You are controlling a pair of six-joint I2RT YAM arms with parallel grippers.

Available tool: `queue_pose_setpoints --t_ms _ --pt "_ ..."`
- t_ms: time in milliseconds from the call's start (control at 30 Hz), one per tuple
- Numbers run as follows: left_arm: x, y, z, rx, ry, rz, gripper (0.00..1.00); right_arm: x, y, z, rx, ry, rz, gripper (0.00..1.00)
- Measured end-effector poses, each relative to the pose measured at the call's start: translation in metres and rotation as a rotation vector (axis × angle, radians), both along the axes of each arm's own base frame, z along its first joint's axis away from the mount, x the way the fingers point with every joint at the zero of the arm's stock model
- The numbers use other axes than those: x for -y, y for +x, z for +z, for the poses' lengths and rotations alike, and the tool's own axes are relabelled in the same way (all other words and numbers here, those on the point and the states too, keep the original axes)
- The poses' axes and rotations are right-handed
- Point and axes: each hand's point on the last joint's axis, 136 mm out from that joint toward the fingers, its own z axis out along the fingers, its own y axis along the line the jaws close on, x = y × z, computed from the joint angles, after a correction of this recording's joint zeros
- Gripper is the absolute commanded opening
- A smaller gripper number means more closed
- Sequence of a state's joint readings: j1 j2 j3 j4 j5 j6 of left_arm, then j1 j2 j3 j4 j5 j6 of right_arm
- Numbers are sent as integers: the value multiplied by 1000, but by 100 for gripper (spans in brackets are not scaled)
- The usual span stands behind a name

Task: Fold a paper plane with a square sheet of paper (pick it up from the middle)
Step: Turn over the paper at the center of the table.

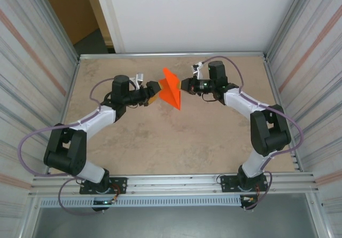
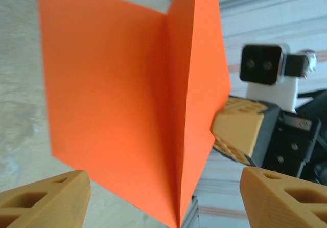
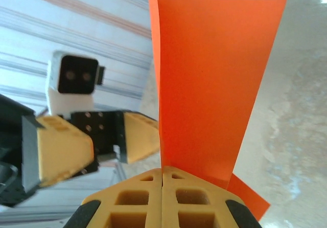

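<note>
Bright orange square paper sheet (image 1: 171,90), folded along a crease, is hanging between the grippers: the right gripper (image 3: 162,174) is pinching its edge tight, while the left gripper (image 1: 154,95) is gaping empty, facing the crease from the opposite side.

Paper (image 1: 171,90) between left gripper (image 1: 155,95) and right gripper (image 1: 184,85)

One square sheet of paper (image 1: 171,90) (image 2: 127,110) (image 3: 214,85), bright orange, unmarked. Folded along one sharp crease into two angled panels. Stands on edge above the table (image 1: 160,142), far middle.
</note>
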State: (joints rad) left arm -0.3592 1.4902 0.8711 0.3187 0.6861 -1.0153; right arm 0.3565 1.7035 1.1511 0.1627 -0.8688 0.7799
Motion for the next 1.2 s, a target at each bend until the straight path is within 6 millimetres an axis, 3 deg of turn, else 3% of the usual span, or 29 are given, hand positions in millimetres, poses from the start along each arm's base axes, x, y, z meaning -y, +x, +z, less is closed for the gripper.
queue_pose_setpoints --t_ms 233,600,1200 --pt "30 -10 23 62 -72 -120 67 1 1 14 -51 98 -8 0" --pt "54 -8 38 101 -117 -211 48 -1 0 37 -61 191 10 0" --pt "58 -6 45 113 -135 -220 21 5 3 41 -81 228 -10 0"
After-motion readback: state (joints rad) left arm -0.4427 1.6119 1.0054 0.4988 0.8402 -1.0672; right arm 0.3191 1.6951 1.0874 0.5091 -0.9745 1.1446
